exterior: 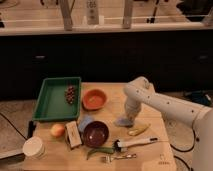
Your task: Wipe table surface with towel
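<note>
A small grey-blue towel (122, 121) lies on the wooden table (114, 91), right of centre. My gripper (127, 117) points down at the end of the white arm and rests on the towel, covering part of it. The arm reaches in from the right edge of the camera view.
A green tray (50, 107) with grapes (71, 93) stands at the left, an orange bowl (95, 99) beside it. In front are a dark bowl (96, 134), a blue object (85, 122), a carton (73, 134), a fruit (57, 130), a white cup (34, 147), a banana (138, 130), a brush (135, 143), a fork (120, 158).
</note>
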